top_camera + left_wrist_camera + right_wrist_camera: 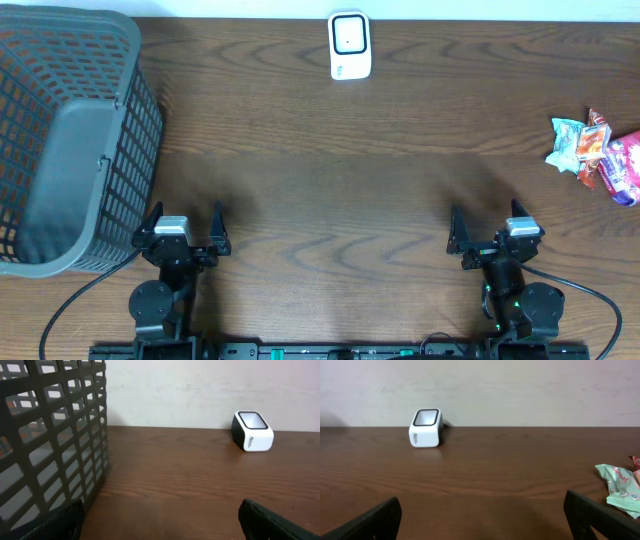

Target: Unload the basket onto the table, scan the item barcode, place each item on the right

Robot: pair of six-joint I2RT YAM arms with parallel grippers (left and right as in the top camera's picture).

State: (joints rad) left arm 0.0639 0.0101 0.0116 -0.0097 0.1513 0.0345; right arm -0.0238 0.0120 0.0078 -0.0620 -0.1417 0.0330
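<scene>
1 grey basket point(140, 140) sits left of the scanner point(350, 45).

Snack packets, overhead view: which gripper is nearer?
Right. The right gripper sits open a short way inward of the snack packets and closer to the robot; the left gripper is on the opposite side, beside the basket.

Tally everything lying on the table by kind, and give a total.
Basket: 1
Scanner: 1
Snack packets: 4 (pale green packet, orange packet, red packet, purple packet)
Total: 6
</scene>
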